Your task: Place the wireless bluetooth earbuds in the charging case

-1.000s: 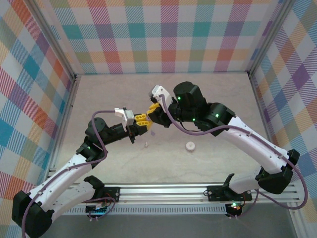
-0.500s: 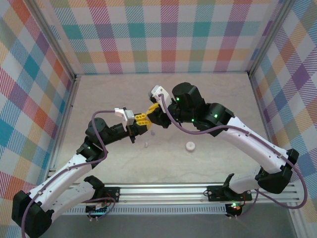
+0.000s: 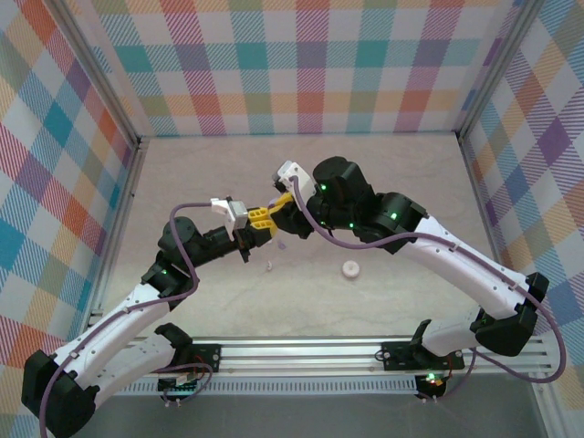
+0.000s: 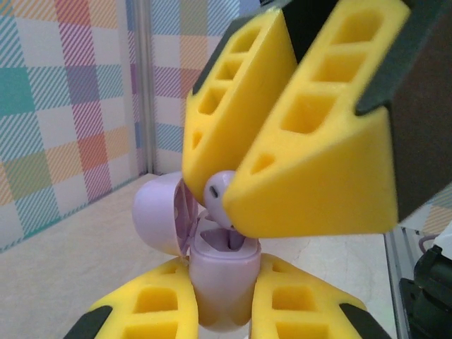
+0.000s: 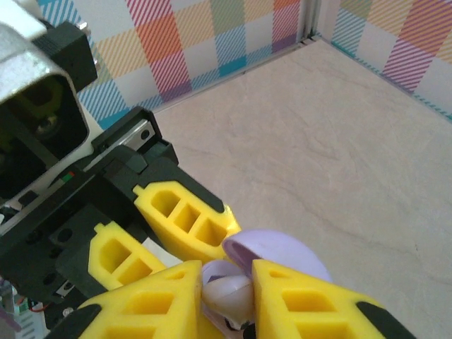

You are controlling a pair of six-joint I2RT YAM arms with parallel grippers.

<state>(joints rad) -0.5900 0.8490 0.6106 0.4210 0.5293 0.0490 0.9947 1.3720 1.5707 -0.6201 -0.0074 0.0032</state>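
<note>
Earbud (image 4: 217, 189) pinched in right gripper (image 5: 227, 282), poised directly above the open well of lilac charging case (image 4: 222, 300). Case clamped upright in left gripper (image 4: 223, 272), lid (image 4: 159, 215) swung back leftward. Earbud's long axis partly hidden by fingers; probably calls for a short, straight descent.
</note>
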